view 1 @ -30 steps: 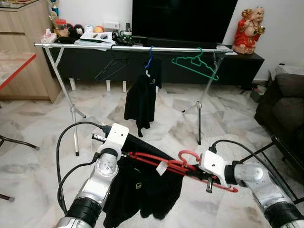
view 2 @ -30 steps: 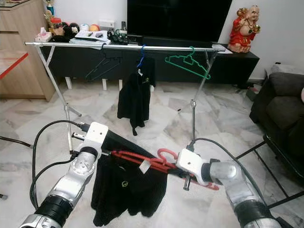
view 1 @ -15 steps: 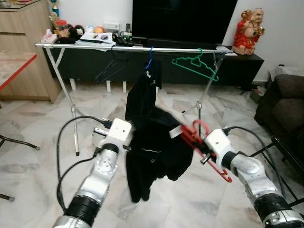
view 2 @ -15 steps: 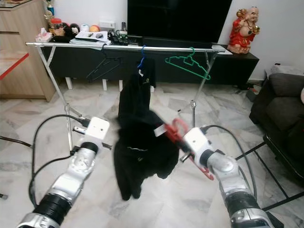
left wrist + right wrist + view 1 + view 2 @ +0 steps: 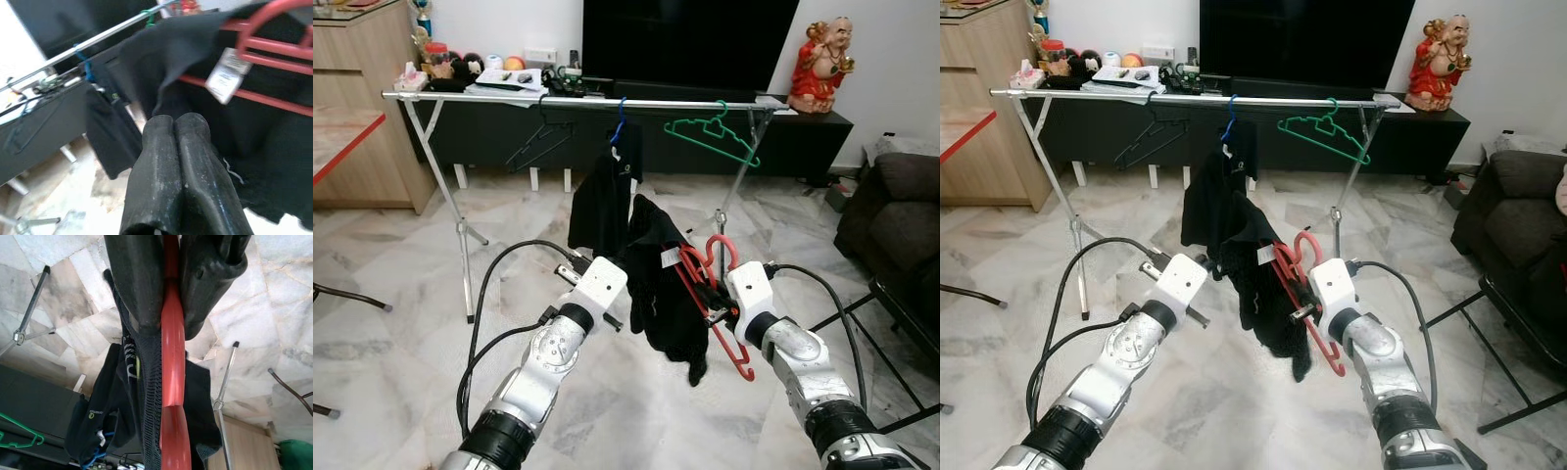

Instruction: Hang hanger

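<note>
Left hand [image 5: 176, 142]: fingers pressed together, empty, just left of the black shirt [image 5: 661, 284].
Red hanger [image 5: 710, 294]: carries the shirt, held well below the rail [image 5: 578, 99].
Right hand [image 5: 164, 298]: clamped on the red hanger.
</note>
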### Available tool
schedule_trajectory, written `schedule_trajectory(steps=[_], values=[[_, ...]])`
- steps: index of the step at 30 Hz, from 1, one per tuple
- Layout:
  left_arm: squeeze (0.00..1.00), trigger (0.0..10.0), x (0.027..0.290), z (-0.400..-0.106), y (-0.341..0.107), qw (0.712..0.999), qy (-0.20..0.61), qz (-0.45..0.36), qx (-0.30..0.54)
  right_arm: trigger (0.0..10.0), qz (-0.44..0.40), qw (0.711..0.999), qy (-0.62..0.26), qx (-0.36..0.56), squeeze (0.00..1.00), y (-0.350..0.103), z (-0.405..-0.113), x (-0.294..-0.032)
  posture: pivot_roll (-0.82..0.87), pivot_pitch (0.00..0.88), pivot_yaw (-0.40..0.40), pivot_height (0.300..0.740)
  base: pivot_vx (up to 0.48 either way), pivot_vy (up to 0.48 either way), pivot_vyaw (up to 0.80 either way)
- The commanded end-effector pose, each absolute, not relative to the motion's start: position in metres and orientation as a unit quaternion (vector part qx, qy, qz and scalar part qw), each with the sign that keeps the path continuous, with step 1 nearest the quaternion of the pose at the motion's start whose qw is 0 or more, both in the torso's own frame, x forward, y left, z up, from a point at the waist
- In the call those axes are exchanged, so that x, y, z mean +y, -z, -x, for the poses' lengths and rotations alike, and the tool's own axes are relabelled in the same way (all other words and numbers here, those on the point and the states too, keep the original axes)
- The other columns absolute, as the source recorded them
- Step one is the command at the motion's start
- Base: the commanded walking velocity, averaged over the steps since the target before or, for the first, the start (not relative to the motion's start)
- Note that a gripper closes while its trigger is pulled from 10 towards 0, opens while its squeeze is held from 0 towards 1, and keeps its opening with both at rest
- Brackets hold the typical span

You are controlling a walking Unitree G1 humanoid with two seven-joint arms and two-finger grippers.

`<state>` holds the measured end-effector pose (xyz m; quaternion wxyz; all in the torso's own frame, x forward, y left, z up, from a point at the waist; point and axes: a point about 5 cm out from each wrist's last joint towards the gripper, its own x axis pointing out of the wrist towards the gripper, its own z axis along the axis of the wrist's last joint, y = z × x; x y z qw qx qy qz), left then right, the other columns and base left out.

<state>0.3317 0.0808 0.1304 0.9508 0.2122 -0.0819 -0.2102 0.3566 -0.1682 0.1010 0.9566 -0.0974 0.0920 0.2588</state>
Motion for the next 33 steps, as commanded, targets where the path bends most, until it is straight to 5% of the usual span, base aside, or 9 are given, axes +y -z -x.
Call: schedule_trajectory(steps=[1,2,3,13,22,33], values=[[0.00,10.0,0.074,-0.327,-0.129,0.940,0.239,-0.225,-0.090,0.0,0.114,0.951,-0.278,0.072,0.00,-0.117,-0.363,-0.170,0.01,0.000,-0.114,0.740,0.000,0.000,0.00],[0.00,10.0,0.074,-0.326,-0.128,0.939,0.244,-0.226,-0.089,0.0,0.121,0.946,-0.291,0.075,0.00,-0.116,-0.362,-0.169,0.01,0.000,-0.114,0.740,0.000,0.000,0.00],[1.00,10.0,0.074,-0.325,-0.126,0.937,0.253,-0.226,-0.086,0.0,0.145,0.935,-0.316,0.075,0.00,-0.116,-0.360,-0.167,0.01,0.000,-0.114,0.740,0.000,0.000,0.00],[1.00,10.0,0.100,-0.317,-0.112,0.928,0.259,-0.261,-0.060,0.0,0.180,0.900,-0.387,0.092,0.00,-0.120,-0.357,-0.173,0.02,0.000,-0.121,0.740,0.000,0.000,0.00],[1.00,10.0,0.137,-0.308,-0.095,0.934,0.199,-0.296,-0.018,0.0,0.170,0.905,-0.379,0.090,0.00,-0.129,-0.364,-0.177,0.05,0.000,-0.140,0.740,0.000,0.000,0.00],[1.00,10.0,0.141,-0.319,-0.094,0.955,0.117,-0.272,-0.007,0.0,0.161,0.880,-0.442,0.074,0.00,-0.129,-0.364,-0.146,0.05,0.000,-0.161,0.740,0.000,0.000,0.00]])
